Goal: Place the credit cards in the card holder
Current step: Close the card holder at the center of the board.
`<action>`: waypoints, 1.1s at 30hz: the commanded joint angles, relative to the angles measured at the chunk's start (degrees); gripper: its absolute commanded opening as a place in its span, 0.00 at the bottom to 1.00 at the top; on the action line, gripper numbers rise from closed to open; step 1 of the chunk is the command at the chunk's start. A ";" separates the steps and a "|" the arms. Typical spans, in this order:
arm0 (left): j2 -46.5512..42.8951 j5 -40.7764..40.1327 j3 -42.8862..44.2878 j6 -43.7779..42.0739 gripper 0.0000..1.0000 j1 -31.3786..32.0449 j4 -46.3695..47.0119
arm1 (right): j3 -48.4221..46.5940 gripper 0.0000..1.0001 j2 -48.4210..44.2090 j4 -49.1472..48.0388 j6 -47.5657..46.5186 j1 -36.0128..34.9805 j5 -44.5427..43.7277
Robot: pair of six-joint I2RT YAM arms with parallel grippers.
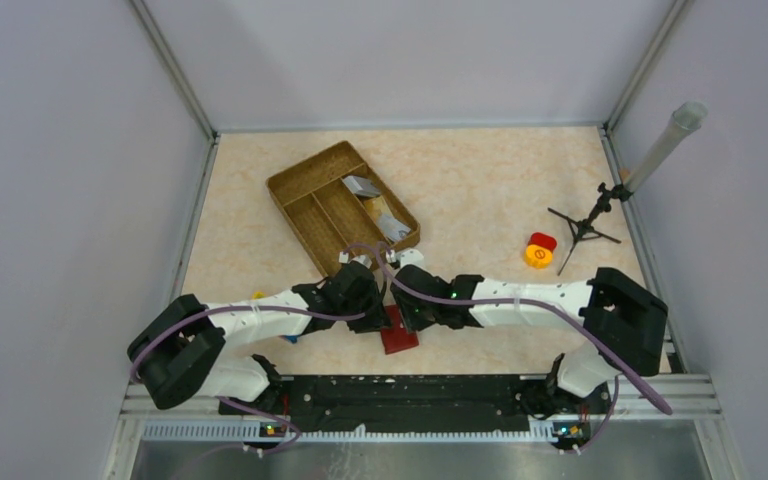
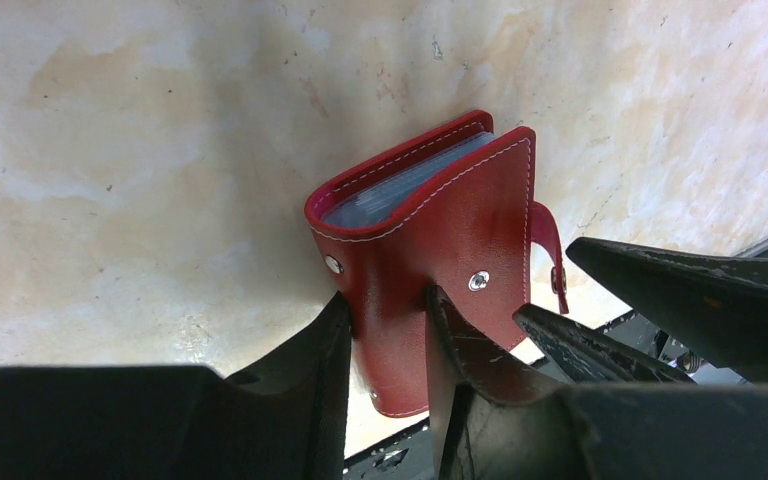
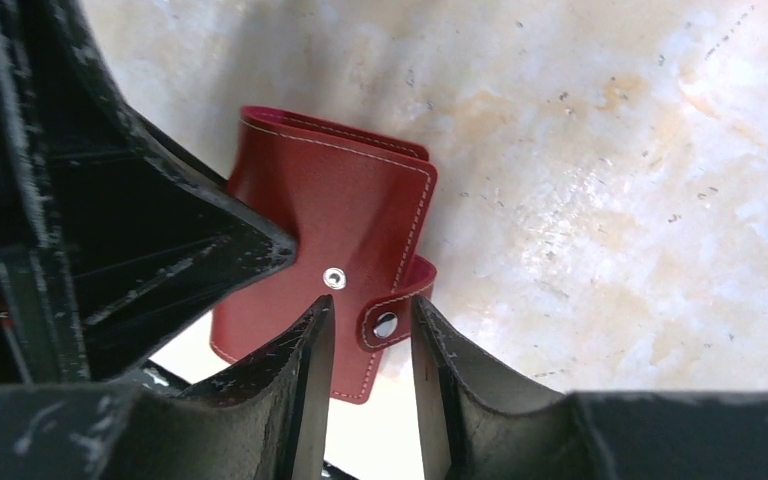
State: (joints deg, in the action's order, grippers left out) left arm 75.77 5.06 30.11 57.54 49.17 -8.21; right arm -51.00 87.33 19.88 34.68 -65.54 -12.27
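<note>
A red leather card holder [image 1: 398, 332] stands tilted on the table near the front edge, between both arms. My left gripper [image 2: 388, 302] is shut on its cover [image 2: 440, 220], one finger on each side, and clear sleeves show at its open top. My right gripper [image 3: 370, 305] is open, its fingers either side of the holder's snap strap [image 3: 388, 322], not pinching it. The strap hangs loose beside the cover's snap stud [image 3: 334, 278]. Credit cards [image 1: 363, 186], grey and pale, lie in the right compartments of the wooden tray [image 1: 305, 178], with more of them [image 1: 392, 226] lower down.
A yellow-and-red toy [image 1: 539, 250] sits at the right, next to a small black tripod [image 1: 585, 226] holding a slanted clear tube [image 1: 665, 140]. Small yellow and blue bits [image 1: 290, 339] lie by the left arm. Grey walls enclose the table and a metal rail [image 1: 410, 392] runs along its front.
</note>
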 commanded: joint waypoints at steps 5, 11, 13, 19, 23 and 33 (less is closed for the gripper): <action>2.26 -2.12 -2.55 -1.38 0.31 0.27 -5.33 | -3.13 0.26 0.51 3.67 0.83 -1.19 -2.92; 2.41 -2.08 -2.51 -1.37 0.31 0.23 -5.33 | -3.59 0.23 0.01 4.33 1.02 -1.34 -3.11; 2.52 -2.03 -2.50 -1.38 0.31 0.29 -5.25 | -3.67 0.25 -0.27 4.50 1.07 -1.35 -3.21; 2.88 -1.72 -2.51 -1.38 0.31 0.23 -5.04 | -3.87 0.26 -0.71 4.88 1.04 -1.37 -3.52; 2.86 -1.72 -2.48 -1.44 0.31 0.27 -4.98 | -3.85 0.19 -0.67 5.22 1.24 -1.45 -3.59; 3.26 -1.37 -2.51 -1.45 0.31 0.23 -4.62 | -4.28 0.22 -1.79 5.60 1.41 -1.53 -3.42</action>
State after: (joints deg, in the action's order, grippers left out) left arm 75.92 5.15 30.11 57.54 49.15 -8.08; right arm -52.53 87.81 25.39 35.68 -66.28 -14.55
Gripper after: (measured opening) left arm 0.309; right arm 0.215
